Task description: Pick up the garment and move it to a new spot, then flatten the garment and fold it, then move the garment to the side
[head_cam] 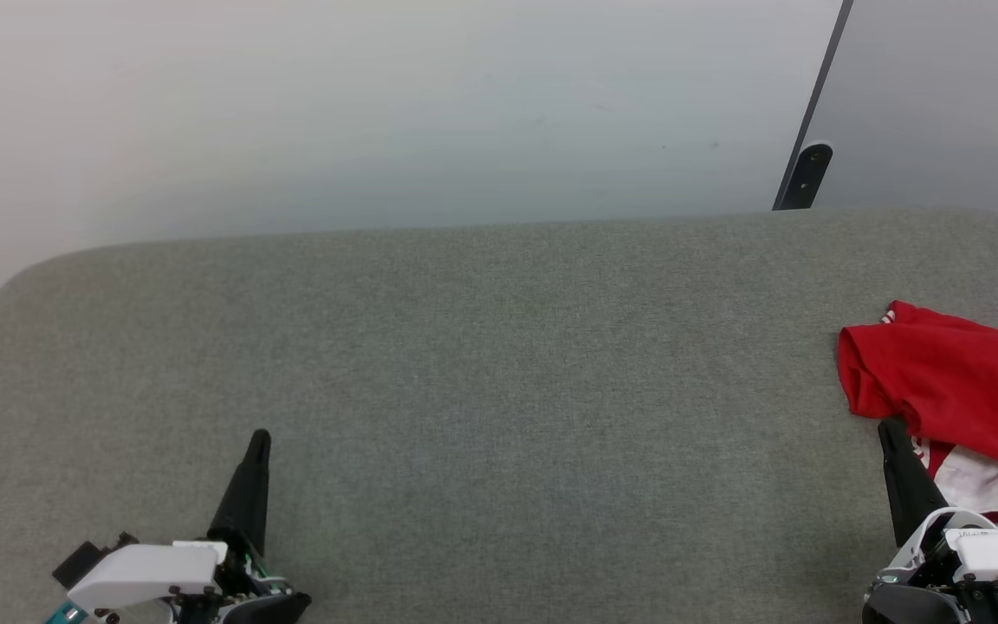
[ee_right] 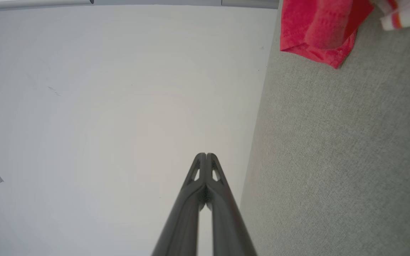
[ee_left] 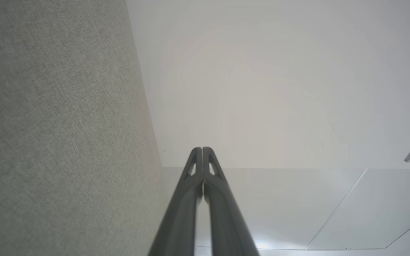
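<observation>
On a grey fabric-covered table (head_cam: 499, 364) with rounded corners, seen from the head camera, the garment (head_cam: 958, 390) lies crumpled at the far right edge. It is a red shirt, bunched into a heap, with a white part and a bit of red-and-white striped trim showing at its lower side. Part of it runs out of the picture on the right.

At the lower left, the left gripper (head_cam: 258, 440) hangs over bare table, well apart from the garment. Its two dark fingers are pressed together and hold nothing. The left wrist camera confirms this: the left gripper's (ee_left: 202, 151) fingers meet at the tips, with grey fabric on one side and a pale wall behind.

At the lower right, the right gripper (head_cam: 887, 428) points up towards the garment's near edge, its tip just beside the red cloth. In the right wrist view the right gripper (ee_right: 206, 156) is clenched and empty, and the garment (ee_right: 315, 28) sits ahead of it, with bare grey fabric between them.

Behind the table, a small dark bracket (head_cam: 811, 169) stands against the pale wall (head_cam: 378, 113).
</observation>
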`<state>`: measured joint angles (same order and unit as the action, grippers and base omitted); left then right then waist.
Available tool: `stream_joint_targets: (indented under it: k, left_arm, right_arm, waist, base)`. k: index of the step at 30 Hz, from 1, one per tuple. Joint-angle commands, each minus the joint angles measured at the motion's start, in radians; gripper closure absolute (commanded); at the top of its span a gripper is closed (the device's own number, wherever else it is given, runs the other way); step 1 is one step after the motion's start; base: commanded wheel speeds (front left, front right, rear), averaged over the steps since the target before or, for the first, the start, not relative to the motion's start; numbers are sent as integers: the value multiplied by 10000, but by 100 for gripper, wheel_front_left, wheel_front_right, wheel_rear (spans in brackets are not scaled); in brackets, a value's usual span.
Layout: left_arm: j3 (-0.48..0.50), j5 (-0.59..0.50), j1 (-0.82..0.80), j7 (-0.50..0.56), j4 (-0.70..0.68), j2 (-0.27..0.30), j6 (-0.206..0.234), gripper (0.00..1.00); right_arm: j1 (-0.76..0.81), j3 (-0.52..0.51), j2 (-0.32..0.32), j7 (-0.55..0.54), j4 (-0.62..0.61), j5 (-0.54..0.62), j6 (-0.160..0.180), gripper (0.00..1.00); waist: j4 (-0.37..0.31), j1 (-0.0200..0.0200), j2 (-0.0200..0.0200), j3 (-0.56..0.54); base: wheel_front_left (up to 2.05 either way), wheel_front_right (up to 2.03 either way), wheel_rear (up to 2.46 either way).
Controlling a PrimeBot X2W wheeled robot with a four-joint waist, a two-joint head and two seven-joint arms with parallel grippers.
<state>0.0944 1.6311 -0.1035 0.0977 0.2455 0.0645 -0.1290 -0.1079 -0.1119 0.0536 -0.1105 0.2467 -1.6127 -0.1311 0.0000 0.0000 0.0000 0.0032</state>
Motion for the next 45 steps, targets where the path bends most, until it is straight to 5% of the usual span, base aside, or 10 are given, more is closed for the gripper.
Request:
stream_joint_targets:
  k: [1,45]
  left_arm:
    - [25,-44,-109,43,13,-14,-55,100]
    - [116,-130,-117,110,18,-78,-55,100]
  right_arm:
    - [-49,-18,-33,-27,3,-26,7,100]
    - [-51,-30,-45,-37,5,-10,7,100]
  waist:
    - [0,0,0,0]
    - [0,0,0,0]
  base:
    - [0,0,0]
    - [0,0,0]
